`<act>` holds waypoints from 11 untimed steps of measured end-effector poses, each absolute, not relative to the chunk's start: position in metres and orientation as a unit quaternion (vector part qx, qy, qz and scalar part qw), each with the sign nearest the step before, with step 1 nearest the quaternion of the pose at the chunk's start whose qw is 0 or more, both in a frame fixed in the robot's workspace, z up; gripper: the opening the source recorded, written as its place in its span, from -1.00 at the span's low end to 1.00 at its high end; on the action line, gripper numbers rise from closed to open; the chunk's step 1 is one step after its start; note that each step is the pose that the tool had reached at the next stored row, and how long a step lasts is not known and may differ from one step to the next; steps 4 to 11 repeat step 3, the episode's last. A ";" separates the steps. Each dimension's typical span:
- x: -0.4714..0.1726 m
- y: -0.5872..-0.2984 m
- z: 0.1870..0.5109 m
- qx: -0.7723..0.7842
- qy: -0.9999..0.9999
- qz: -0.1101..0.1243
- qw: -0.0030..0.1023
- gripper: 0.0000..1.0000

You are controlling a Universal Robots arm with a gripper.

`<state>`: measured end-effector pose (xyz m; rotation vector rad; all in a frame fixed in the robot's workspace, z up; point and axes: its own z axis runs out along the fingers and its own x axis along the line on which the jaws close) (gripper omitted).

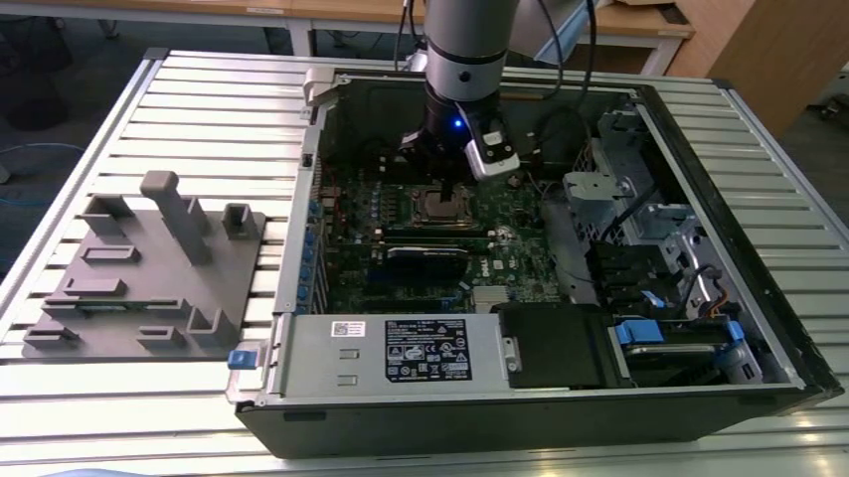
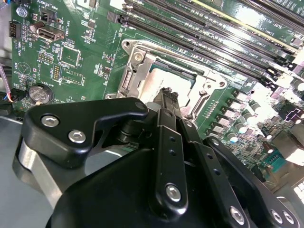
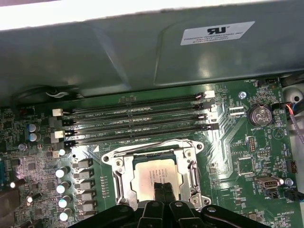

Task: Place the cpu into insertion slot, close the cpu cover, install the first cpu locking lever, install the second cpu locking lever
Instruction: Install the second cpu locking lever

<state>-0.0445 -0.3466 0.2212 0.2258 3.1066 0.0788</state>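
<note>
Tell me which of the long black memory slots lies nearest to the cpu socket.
The last slot of the four parallel ones, running right along the cpu cover edge in the first wrist view; the other three lie farther toward the case wall.

**Arm set over the socket inside the open case**

The computer case (image 1: 531, 298) is laid open on the slatted table (image 1: 199, 109), with a fixture block (image 1: 146, 278) just beside it on the exterior view's left. The cpu (image 3: 156, 173) is seated in the insertion slot (image 3: 118, 178), framed by the cpu cover (image 3: 190, 166). The gripper (image 3: 160, 186) is poised directly over the cpu, and memory slots (image 3: 142, 121) are ranged alongside the socket.
</note>
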 end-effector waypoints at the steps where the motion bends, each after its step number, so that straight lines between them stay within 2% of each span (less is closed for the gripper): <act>1: -0.044 -0.347 0.221 0.072 0.997 0.025 0.013 -0.80; 11: -0.044 -0.347 0.221 0.072 0.997 0.025 0.013 -0.80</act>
